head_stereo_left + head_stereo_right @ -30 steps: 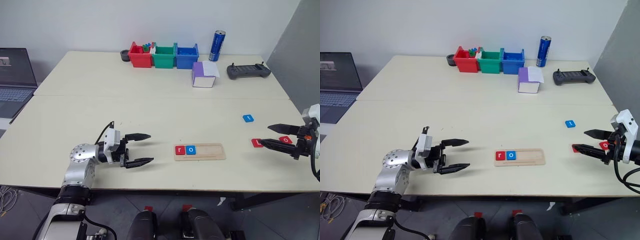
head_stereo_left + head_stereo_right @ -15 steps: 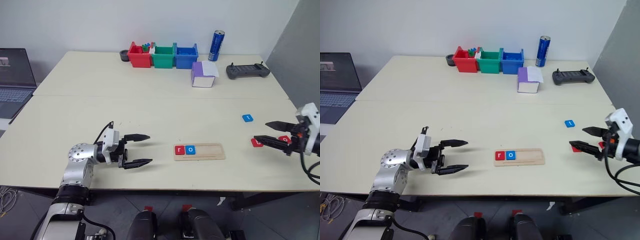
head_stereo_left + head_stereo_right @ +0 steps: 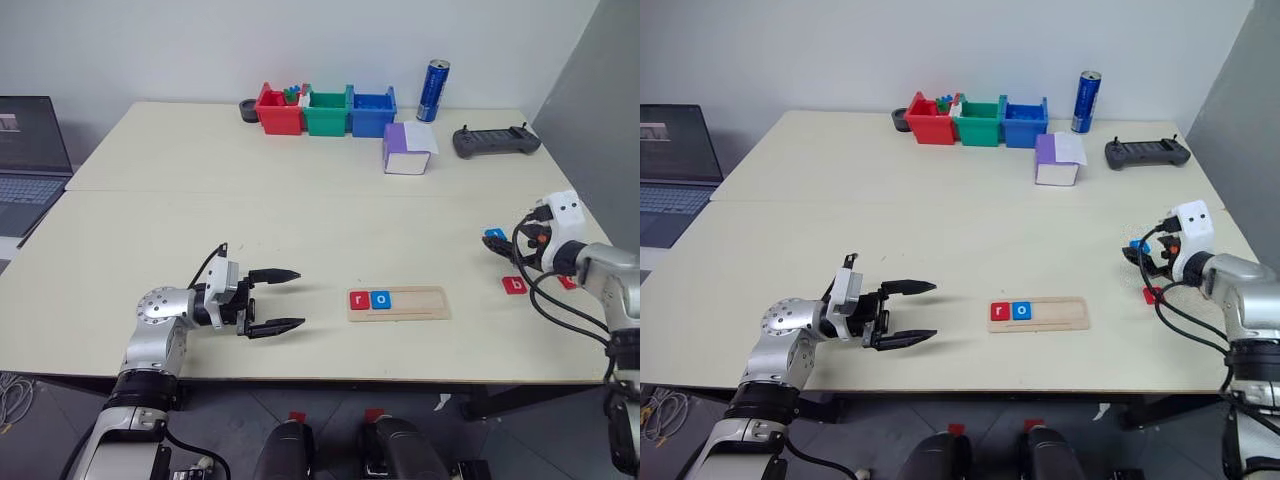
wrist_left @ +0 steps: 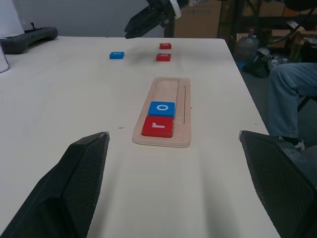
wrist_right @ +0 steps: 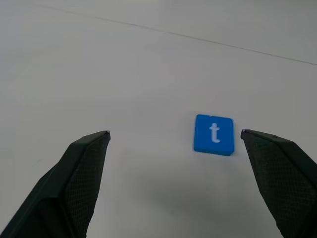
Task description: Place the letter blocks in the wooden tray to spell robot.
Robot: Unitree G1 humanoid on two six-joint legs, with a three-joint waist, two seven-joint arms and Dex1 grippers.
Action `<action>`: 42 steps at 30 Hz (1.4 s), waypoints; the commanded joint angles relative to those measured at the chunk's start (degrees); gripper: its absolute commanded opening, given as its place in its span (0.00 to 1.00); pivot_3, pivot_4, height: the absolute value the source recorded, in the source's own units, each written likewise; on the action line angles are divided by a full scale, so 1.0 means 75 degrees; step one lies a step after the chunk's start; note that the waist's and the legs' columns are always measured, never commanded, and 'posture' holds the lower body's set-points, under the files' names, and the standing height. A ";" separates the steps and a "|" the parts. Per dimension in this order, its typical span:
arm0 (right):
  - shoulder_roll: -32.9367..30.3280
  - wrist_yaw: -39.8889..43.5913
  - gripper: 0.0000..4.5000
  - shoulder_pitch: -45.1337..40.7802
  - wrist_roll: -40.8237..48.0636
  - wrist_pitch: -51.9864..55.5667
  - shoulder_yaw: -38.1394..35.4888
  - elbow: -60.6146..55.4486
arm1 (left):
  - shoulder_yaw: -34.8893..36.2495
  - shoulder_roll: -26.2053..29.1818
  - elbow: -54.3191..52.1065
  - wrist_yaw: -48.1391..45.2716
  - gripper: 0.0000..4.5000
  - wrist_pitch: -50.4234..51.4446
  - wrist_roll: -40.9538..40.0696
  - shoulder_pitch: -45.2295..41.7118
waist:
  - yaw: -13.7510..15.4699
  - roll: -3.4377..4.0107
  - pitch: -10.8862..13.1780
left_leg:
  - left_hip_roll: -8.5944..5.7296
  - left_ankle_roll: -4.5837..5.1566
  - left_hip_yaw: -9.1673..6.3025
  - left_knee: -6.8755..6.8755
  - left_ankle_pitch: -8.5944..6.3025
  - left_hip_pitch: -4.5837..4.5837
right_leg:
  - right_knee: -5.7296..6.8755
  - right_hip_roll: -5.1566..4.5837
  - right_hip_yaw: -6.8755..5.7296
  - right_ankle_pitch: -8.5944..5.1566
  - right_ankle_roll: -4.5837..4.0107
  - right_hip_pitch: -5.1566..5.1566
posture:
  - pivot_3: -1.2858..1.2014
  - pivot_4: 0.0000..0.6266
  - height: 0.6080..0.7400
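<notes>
The wooden tray (image 3: 420, 302) lies at the table's near middle, holding a red "r" block (image 3: 360, 300) and a blue "o" block (image 3: 381, 299) at its left end. A blue "t" block (image 5: 214, 134) lies on the table to the far right, and my right gripper (image 5: 174, 134) hovers open just short of it, the block nearer one finger. A red "b" block (image 3: 514, 285) lies nearer the front edge, and another red block (image 4: 165, 46) sits beside it. My left gripper (image 3: 298, 297) stands open and empty left of the tray, pointing at it.
Red (image 3: 279, 110), green (image 3: 328, 112) and blue (image 3: 373, 113) bins line the back edge, with a blue can (image 3: 433, 91), a purple-and-white box (image 3: 407, 150) and a black controller (image 3: 497, 141) to their right. A laptop (image 3: 30, 150) sits off the left edge.
My right gripper has swung away from the two red blocks, forward and leftward to the blue "t" block, and tipped downward. The left arm has stayed still.
</notes>
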 commanded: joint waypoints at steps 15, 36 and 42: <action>-0.0901 -0.0148 1.00 0.0659 -0.0012 -0.0541 -0.1384 0.0843 | 0.0153 0.0192 -0.0722 0.0176 0.99 0.0264 -0.0189 0.0304 | 0.0029 0.0003 -0.0001 | -0.0004 0.0001 0.0014 -0.0001 -0.0001 -0.0003 | -0.0004 -0.0003 0.0013 0.0000 0.0000 -0.0005 | 0.52 0.24 1.00; -0.1365 0.1548 1.00 0.2418 0.0660 -0.0447 -0.2032 -0.0166 | 0.0143 0.0251 -0.0657 0.0065 0.99 0.0413 -0.0204 0.0142 | -0.0045 0.0005 -0.0003 | 0.0004 0.0003 0.0031 -0.0009 -0.0002 0.0030 | 0.0005 0.0005 0.0029 0.0000 0.0000 0.0008 | 0.52 0.24 1.00; -0.0538 0.0538 1.00 0.3129 0.0996 0.0524 -0.2318 -0.2225 | 0.0148 0.0283 -0.0650 0.0052 0.99 0.0388 -0.0188 0.0157 | -0.0001 0.0005 -0.0003 | 0.0006 0.0003 0.0028 -0.0011 -0.0002 0.0028 | 0.0003 0.0005 0.0027 0.0000 0.0001 0.0007 | 0.52 0.24 1.00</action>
